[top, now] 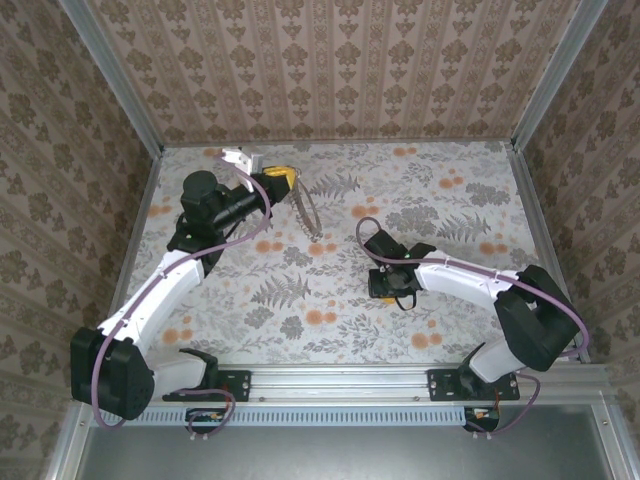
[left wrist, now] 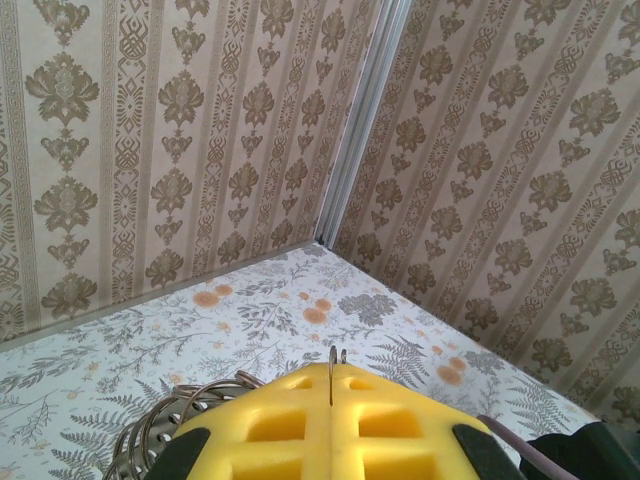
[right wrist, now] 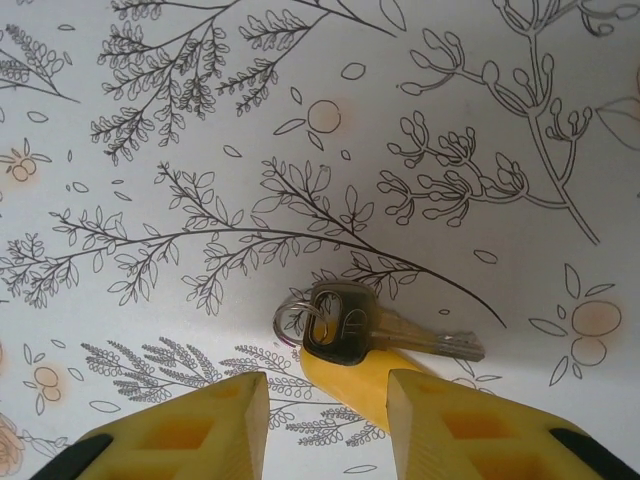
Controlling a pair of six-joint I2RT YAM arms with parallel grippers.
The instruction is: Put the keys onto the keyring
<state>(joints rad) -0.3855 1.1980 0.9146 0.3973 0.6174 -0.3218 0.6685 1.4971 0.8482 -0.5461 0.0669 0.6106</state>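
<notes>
**Left gripper** [top: 283, 180]: left of centre, toward the back of the bench [top: 450, 200]. Its yellow fingers are pressed together on a thin metal strand of the keyring.

**Keyring** [top: 306, 210]: a large thin hoop, seen edge-on from above. It hangs off the left gripper toward the bench centre, with its coils bunched beside the fingers in the left wrist view.
- Risk: the wire is thin for a flat pinch. The hoop can swivel or slide in the grip if a key is pushed against it, and the opening would be lost.

**Keys** [right wrist: 340, 328]: lying flat on the bench, right of centre, well apart from the keyring. There is a dark metal head with a small split ring, a blade pointing right, and a yellow-orange piece beneath.

**Right gripper** [right wrist: 322, 390]: directly over the keys, fingers apart, clamped on nothing. The yellow-orange piece runs into the gap between them.
- Risk: the key lies flush with the surface. Closing fingers may skate over it, push it aside, or catch only the small ring and leave the key dangling.
</notes>
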